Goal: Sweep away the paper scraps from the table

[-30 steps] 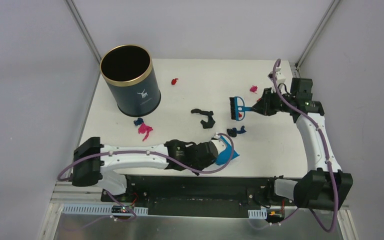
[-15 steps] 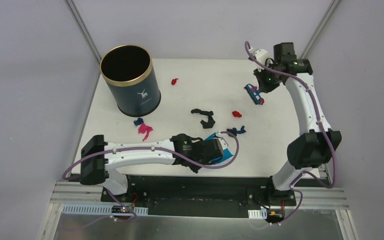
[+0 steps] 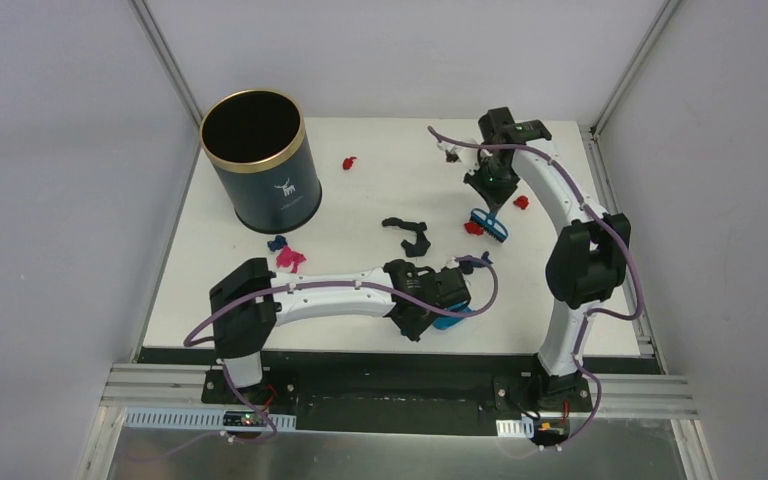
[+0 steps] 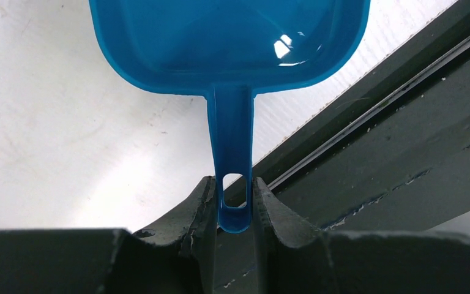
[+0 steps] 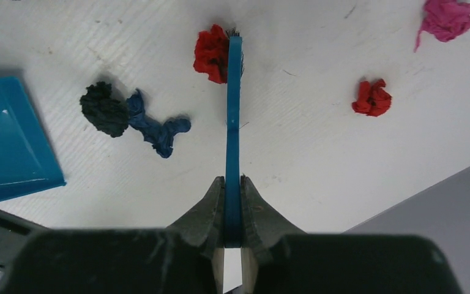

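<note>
My right gripper (image 3: 491, 200) (image 5: 232, 180) is shut on the handle of the blue hand brush (image 3: 488, 226) (image 5: 233, 116). The brush head rests on the white table (image 3: 380, 190) against a red scrap (image 3: 473, 228) (image 5: 211, 54). Another red scrap (image 3: 521, 202) (image 5: 371, 97) lies to its right and a magenta one (image 5: 447, 17) beyond. A black scrap (image 5: 103, 109) and a dark blue scrap (image 3: 475, 261) (image 5: 156, 127) lie between brush and dustpan. My left gripper (image 3: 430, 300) (image 4: 232, 184) is shut on the handle of the blue dustpan (image 3: 451, 319) (image 4: 229, 43), which is empty.
A dark navy gold-rimmed bin (image 3: 260, 160) stands at the back left. More scraps lie about: red (image 3: 349, 161) by the bin, black (image 3: 410, 235) mid-table, magenta (image 3: 288, 258) and dark blue (image 3: 277, 242) in front of the bin. The black front rail (image 4: 373, 153) runs just beside the dustpan.
My right arm swung left from the back right and brought the brush down beside the red scrap. My left gripper came down a little with the dustpan.
</note>
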Controlling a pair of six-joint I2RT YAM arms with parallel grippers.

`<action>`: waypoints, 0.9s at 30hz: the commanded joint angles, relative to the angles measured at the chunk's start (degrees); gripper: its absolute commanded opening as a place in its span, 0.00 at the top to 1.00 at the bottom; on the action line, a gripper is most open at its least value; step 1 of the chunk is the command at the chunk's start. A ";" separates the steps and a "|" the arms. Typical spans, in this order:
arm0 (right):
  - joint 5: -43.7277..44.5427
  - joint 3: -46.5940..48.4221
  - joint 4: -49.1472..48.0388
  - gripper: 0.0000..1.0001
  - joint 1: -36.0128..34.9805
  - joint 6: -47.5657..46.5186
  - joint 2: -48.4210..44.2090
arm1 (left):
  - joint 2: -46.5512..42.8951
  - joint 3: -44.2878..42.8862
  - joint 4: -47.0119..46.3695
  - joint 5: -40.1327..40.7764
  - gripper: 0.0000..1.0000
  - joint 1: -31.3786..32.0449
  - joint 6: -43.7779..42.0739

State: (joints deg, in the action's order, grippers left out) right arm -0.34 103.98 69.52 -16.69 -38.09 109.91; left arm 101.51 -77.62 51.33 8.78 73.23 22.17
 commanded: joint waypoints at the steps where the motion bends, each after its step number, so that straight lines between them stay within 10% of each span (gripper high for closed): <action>1: -1.23 -3.69 3.64 1.00 -3.13 -0.03 -3.69 | 2.42 -3.43 -1.41 -1.99 1.00 -1.67 0.31; 14: -24.87 -14.93 14.82 1.00 -8.54 6.66 -17.49 | 6.64 -5.85 -4.32 -1.86 1.00 -3.64 -3.03; 27: -20.22 -1.67 18.80 1.00 1.99 7.11 -15.59 | -5.97 11.64 -18.26 3.27 1.00 -1.69 -5.22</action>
State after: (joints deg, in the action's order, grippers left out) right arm -21.08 96.55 85.71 -18.98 -30.68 94.15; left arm 101.69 -70.54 40.29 8.93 70.72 19.29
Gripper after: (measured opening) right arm 0.109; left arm 0.232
